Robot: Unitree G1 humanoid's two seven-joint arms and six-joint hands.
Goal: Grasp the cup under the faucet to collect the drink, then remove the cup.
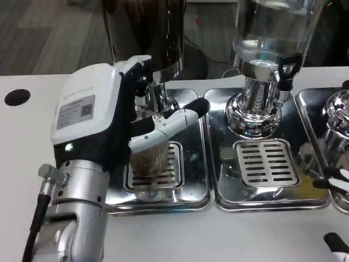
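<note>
1. At the far left of the frame, a small black round hole (pixel 17 97) is seen in the white table (pixel 22 142).
2. In the left half, the left hand (pixel 117 112) with its white back is seen at the tap of the dark drink dispenser, above a ribbed clear glass cup (pixel 148 158); a white and black finger (pixel 180 117) is stretched out over the cup.
3. The cup is placed upright on the slotted grate of the left shiny metal drip tray (pixel 193 174), below the dark drink dispenser (pixel 147 33) at the top of the frame.
4. The cup is judged to be stiff, smooth and breakable; when it is filled it will be heavier, so a firm grip around the ribbed wall is advised.
5. In the centre right, a clear glass dispenser (pixel 267 33) with a chrome base is seen above a second tray.
6. At the lower right edge, only fingertips of the right hand (pixel 337 188) are shown; it is open.
</note>
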